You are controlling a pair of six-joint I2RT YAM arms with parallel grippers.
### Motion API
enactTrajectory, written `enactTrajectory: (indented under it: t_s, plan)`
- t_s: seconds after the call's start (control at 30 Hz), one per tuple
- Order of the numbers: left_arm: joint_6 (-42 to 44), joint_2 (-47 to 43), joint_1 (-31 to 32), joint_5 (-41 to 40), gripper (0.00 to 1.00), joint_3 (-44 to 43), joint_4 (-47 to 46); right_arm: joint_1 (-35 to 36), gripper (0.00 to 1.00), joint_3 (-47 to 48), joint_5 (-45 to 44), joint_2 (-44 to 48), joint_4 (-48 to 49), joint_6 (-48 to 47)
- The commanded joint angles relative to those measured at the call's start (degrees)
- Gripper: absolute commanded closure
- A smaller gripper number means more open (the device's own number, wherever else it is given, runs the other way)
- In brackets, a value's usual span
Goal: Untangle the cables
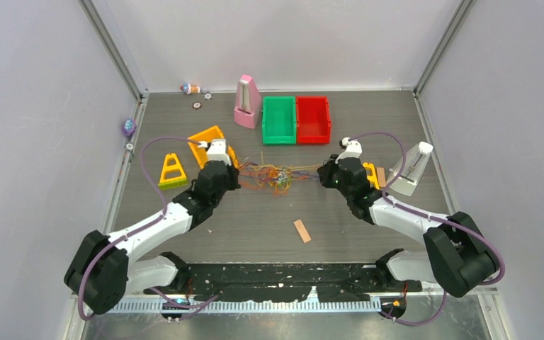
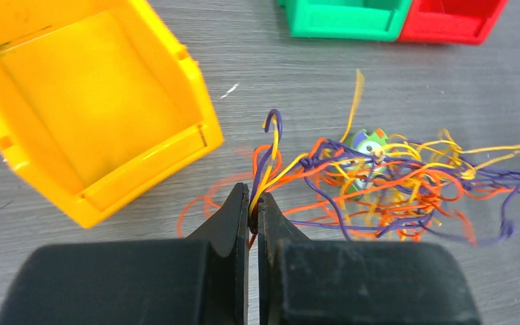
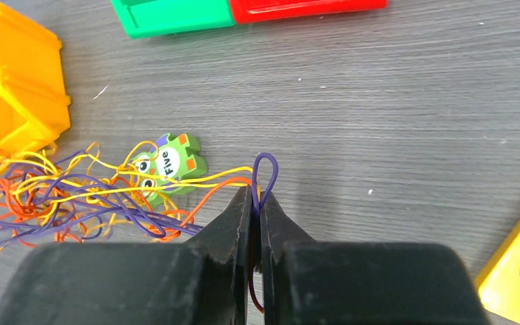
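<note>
The cables (image 1: 278, 176) are a tangle of thin orange, yellow and purple wires held up off the table between the two arms. In the left wrist view the cables (image 2: 379, 183) spread out to the right, and my left gripper (image 2: 254, 203) is shut on a bundle of purple, yellow and orange strands at the tangle's left end. At the right end, my right gripper (image 3: 256, 202) is shut on a purple loop along with an orange strand, with the cables (image 3: 68, 196) trailing off to its left. From above, the left gripper (image 1: 235, 177) and the right gripper (image 1: 324, 174) face each other across the tangle.
An orange bin (image 1: 211, 142) sits behind the left gripper. A green bin (image 1: 278, 119) and a red bin (image 1: 313, 118) stand at the back, beside a pink metronome (image 1: 246, 103). A green "Five" toy block (image 3: 169, 162) lies under the wires. A white metronome (image 1: 412, 168), a yellow triangle (image 1: 173, 171) and a wooden block (image 1: 302, 230) are nearby.
</note>
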State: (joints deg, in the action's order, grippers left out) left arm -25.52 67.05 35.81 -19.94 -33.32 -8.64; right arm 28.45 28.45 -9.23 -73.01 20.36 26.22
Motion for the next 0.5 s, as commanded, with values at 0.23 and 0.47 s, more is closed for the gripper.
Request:
enactTrajectory:
  t_s: [0.23,0.47]
  plan:
    - [-2.0,-5.2,-4.0,-3.4,1.0,4.7,-4.7,-1.7,0.84,-0.8,-7.4,3.7,-0.7,-1.9]
    - [4.7,-0.1,-2.0,16.5,1.0,3.4,-14.3,-1.6,0.18,-3.4,10.9,3.0,10.9,-6.7]
